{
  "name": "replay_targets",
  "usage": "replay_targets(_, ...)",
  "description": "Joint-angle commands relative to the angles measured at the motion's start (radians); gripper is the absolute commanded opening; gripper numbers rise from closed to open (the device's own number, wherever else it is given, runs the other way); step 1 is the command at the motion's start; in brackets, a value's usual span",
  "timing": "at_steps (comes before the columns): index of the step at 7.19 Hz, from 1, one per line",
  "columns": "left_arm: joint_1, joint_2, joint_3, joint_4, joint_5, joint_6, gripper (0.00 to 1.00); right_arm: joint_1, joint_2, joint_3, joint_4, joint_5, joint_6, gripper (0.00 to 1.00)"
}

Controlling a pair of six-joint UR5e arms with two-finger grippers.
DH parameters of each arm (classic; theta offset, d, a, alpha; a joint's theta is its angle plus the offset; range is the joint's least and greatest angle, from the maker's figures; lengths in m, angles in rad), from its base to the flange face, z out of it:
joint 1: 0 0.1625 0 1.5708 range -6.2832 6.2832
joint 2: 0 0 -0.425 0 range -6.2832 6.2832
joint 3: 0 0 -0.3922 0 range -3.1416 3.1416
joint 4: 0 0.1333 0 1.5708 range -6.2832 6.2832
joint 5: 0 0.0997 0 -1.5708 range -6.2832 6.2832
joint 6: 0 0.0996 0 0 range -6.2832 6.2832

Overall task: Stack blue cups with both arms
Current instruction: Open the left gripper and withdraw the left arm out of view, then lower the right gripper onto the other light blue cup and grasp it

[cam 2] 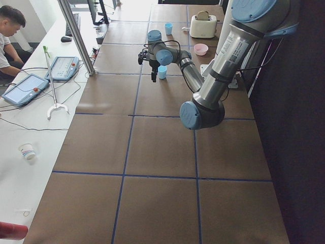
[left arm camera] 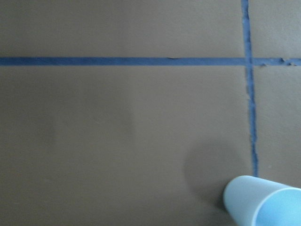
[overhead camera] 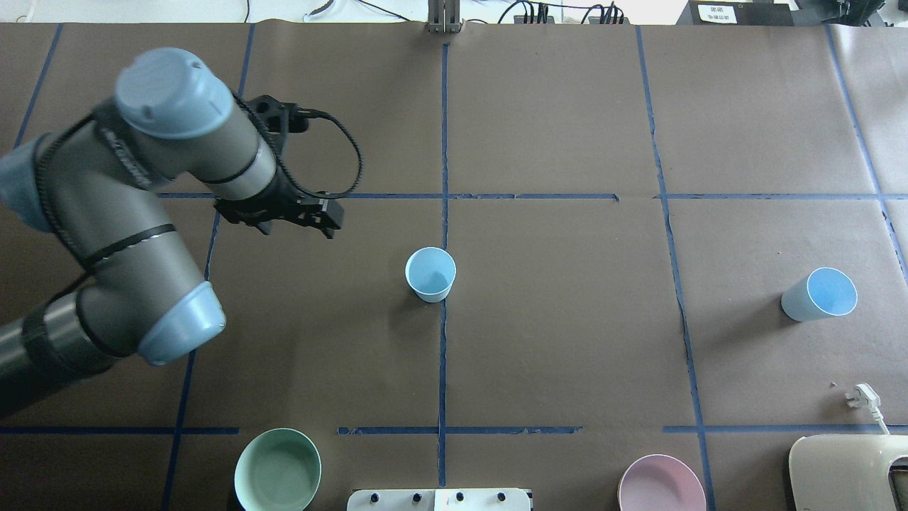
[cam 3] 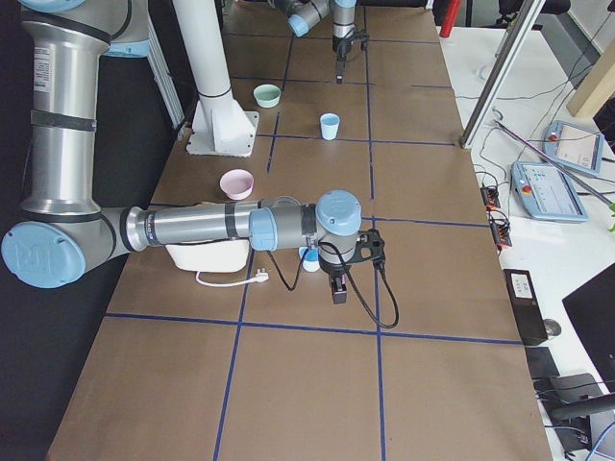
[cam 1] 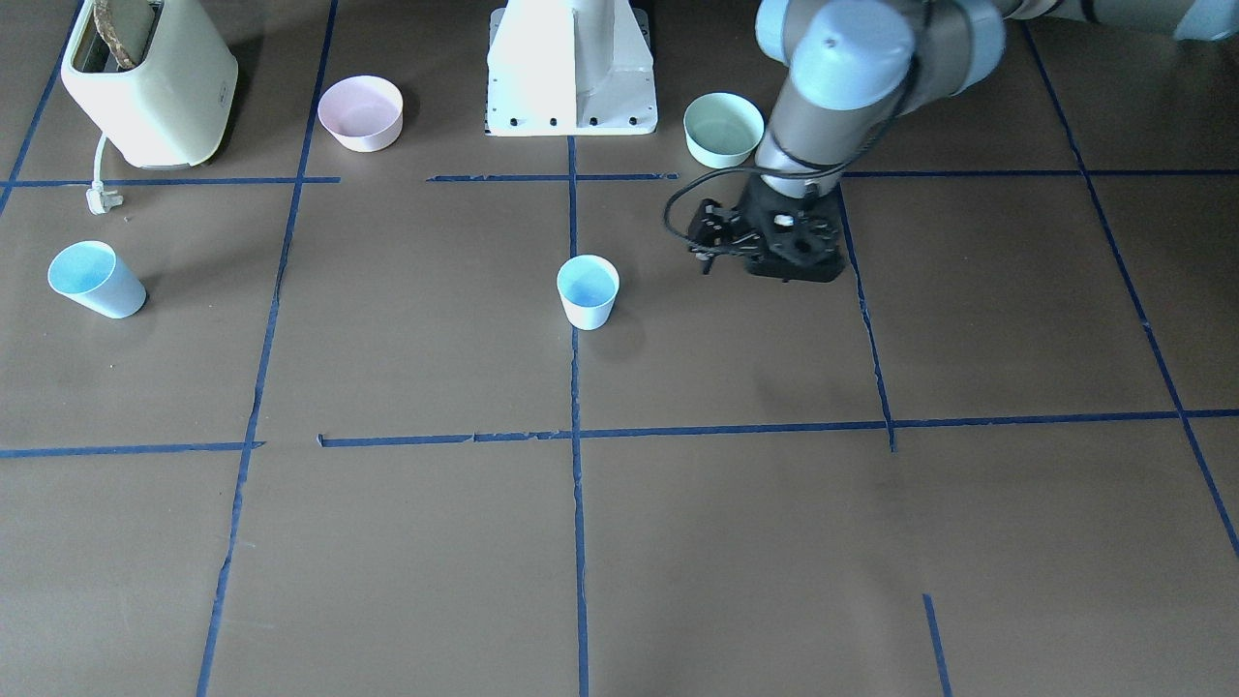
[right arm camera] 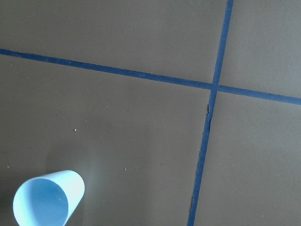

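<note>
One blue cup (cam 1: 588, 290) stands upright at the table's middle, on the centre tape line (overhead camera: 430, 273). The second blue cup (overhead camera: 819, 294) stands far toward the robot's right (cam 1: 95, 279). My left gripper (overhead camera: 298, 216) hangs over the table to the left of the middle cup, apart from it (cam 1: 774, 257); its fingers are spread apart, so it is open. The left wrist view shows that cup (left arm camera: 265, 202) at its bottom right. My right gripper (cam 3: 336, 288) shows only in the exterior right view, beside the second cup (right arm camera: 47, 200); I cannot tell its state.
A cream toaster (cam 1: 145, 82) with its loose plug (cam 1: 105, 198) stands near the second cup. A pink bowl (cam 1: 360, 112) and a mint-green bowl (cam 1: 723, 129) flank the white pedestal base (cam 1: 571, 73). An operator (cam 2: 10, 30) sits beyond the table.
</note>
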Motion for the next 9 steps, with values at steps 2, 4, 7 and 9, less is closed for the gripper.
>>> replay_targets(2,-0.483,0.348,-0.048,0.052,-0.189,0.767,1.00,-0.055,0.041,-0.001,0.008,0.000,0.100,1.00)
replay_targets(4,-0.723,0.456,0.076,0.052,-0.232,1.091,1.00,-0.111,0.063,0.012,0.061,0.000,0.230,1.00)
replay_targets(7,-0.847,0.581,0.163,0.040,-0.237,1.175,1.00,-0.268,-0.045,0.009,0.426,-0.069,0.549,1.00)
replay_targets(9,-0.847,0.576,0.167,0.019,-0.237,1.131,1.00,-0.347,-0.105,-0.014,0.606,-0.103,0.685,1.00)
